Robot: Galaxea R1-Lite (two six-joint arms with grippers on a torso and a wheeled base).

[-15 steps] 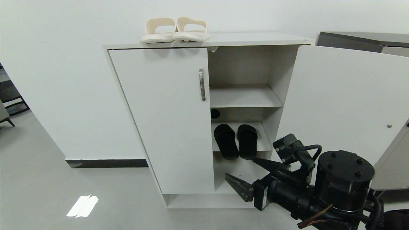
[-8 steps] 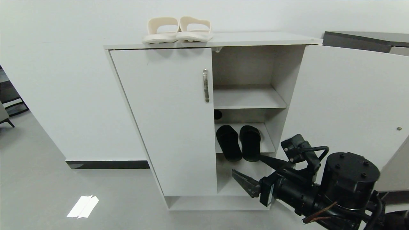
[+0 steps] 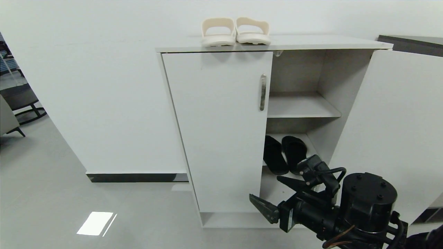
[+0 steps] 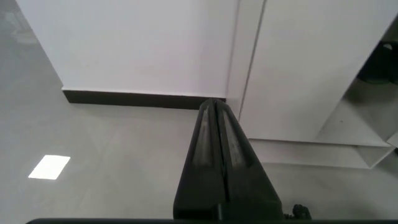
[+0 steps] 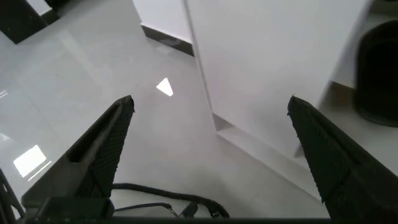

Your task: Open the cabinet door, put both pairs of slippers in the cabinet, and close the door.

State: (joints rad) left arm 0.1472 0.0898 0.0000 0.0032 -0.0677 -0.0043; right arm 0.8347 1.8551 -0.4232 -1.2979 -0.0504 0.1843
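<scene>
cabinet point(image 3: 214, 131) matt white laminate | handle point(image 3: 263, 92) brushed metal | cream slippers point(image 3: 235, 31) smooth plastic | floor point(image 3: 52, 193) glossy

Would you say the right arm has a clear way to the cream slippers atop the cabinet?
Probably yes: the right gripper is open and empty, nothing covers the cream slippers, though they sit higher.

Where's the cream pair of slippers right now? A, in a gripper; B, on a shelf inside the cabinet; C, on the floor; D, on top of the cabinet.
D: the cream slippers sit side by side on the cabinet top, while the black pair lies on a shelf inside.
</scene>
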